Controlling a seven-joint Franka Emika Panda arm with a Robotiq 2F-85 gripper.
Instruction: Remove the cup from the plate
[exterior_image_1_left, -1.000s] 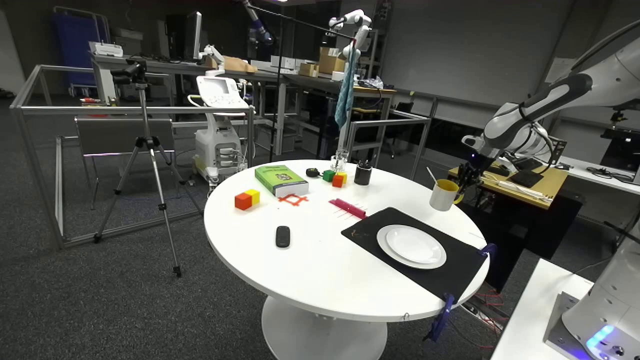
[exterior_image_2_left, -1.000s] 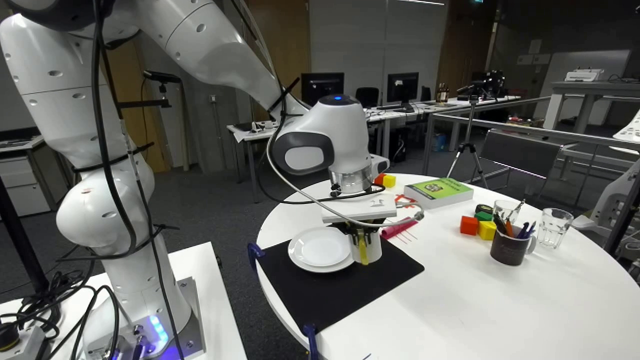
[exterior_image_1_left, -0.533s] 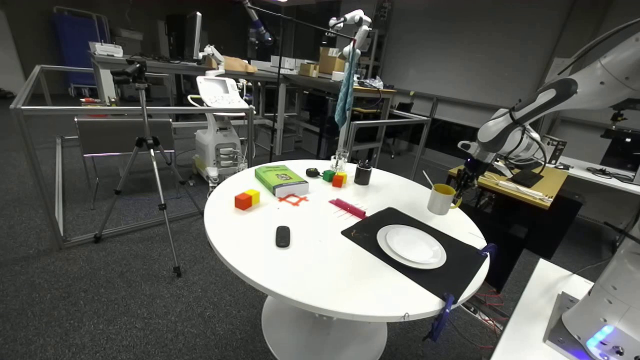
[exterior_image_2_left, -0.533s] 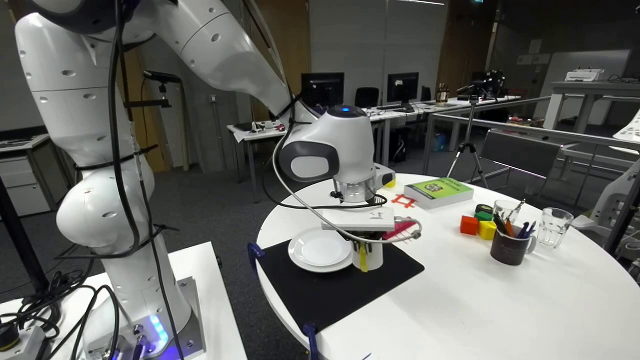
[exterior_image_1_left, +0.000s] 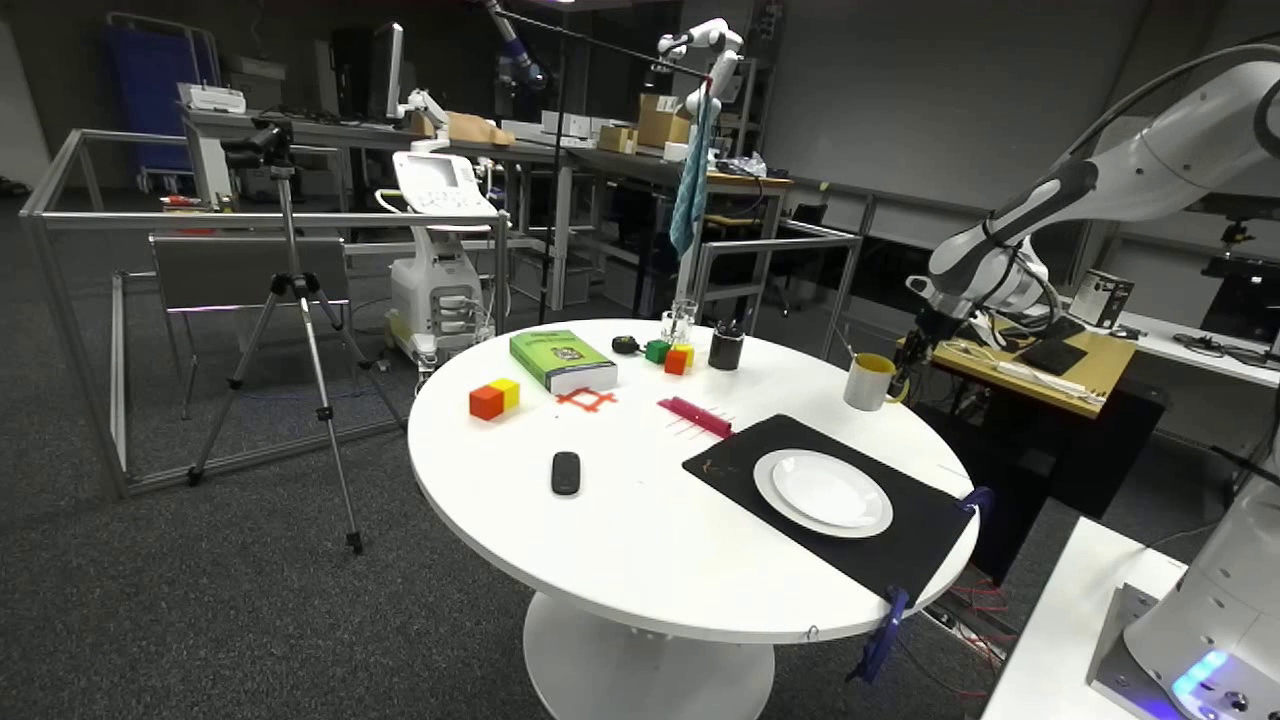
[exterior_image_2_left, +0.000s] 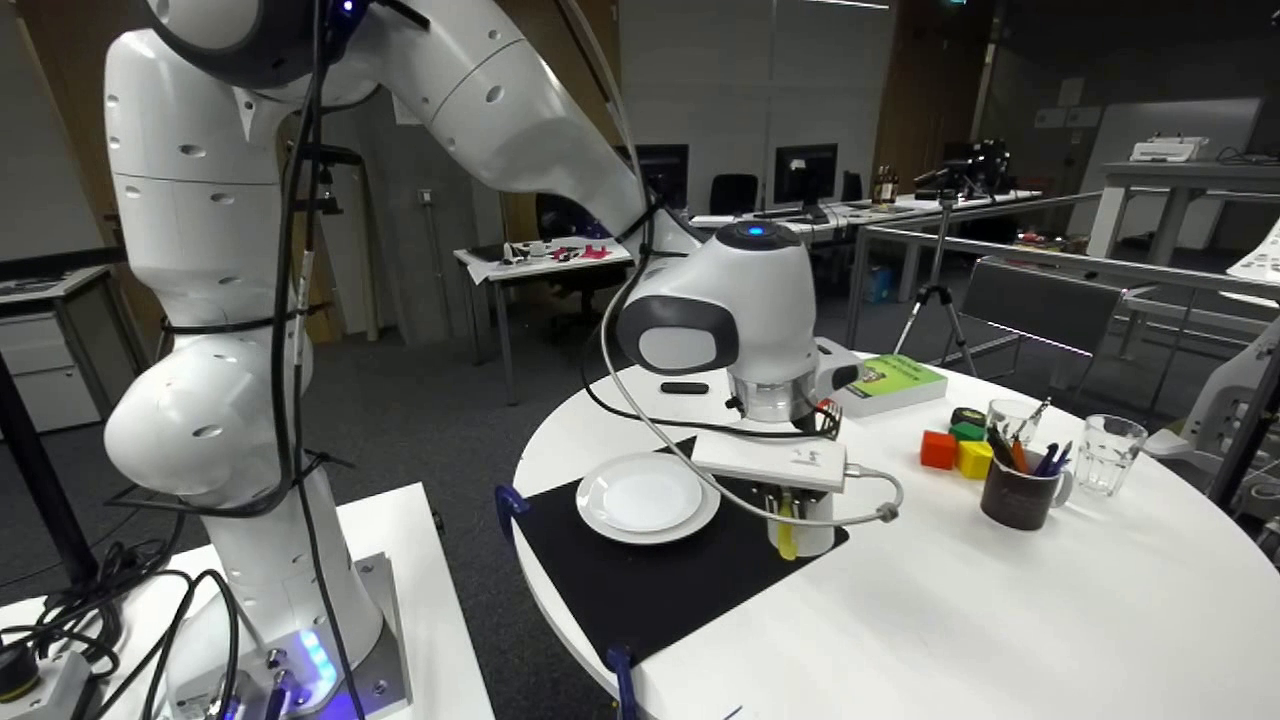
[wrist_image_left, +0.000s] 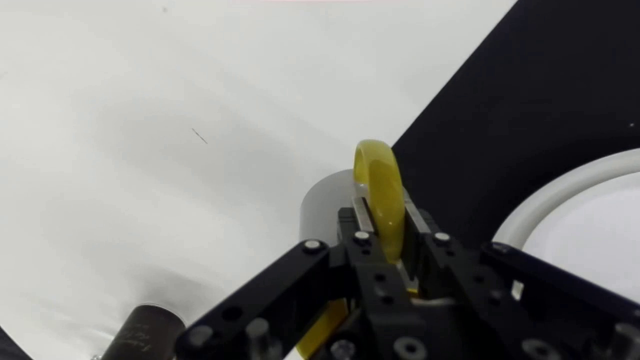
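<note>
The pale cup (exterior_image_1_left: 868, 384) has a yellow inside, a yellow handle and a thin stick leaning out of it. It also shows in an exterior view (exterior_image_2_left: 815, 537) at the black mat's corner, beside the plate and apart from it. My gripper (wrist_image_left: 387, 214) is shut on the handle, with the cup (wrist_image_left: 324, 207) upright below and beyond the fingers in the wrist view. Its base is clear of the table. The round white plate (exterior_image_1_left: 823, 490) lies on the mat with nothing on it. It also shows in the wrist view (wrist_image_left: 585, 240).
The black mat (exterior_image_2_left: 690, 575) is held by blue clamps (exterior_image_2_left: 510, 503). A dark mug with pens (exterior_image_2_left: 1018, 497), glasses (exterior_image_2_left: 1110, 455), coloured blocks (exterior_image_2_left: 938, 450), a green book (exterior_image_1_left: 563, 361), a pink piece (exterior_image_1_left: 697, 416) and a black remote (exterior_image_1_left: 566, 472) stand around the table.
My gripper has carried the cup farther from the plate, from close beside it to the mat's corner. It moved right in an exterior view. The plate has not moved.
</note>
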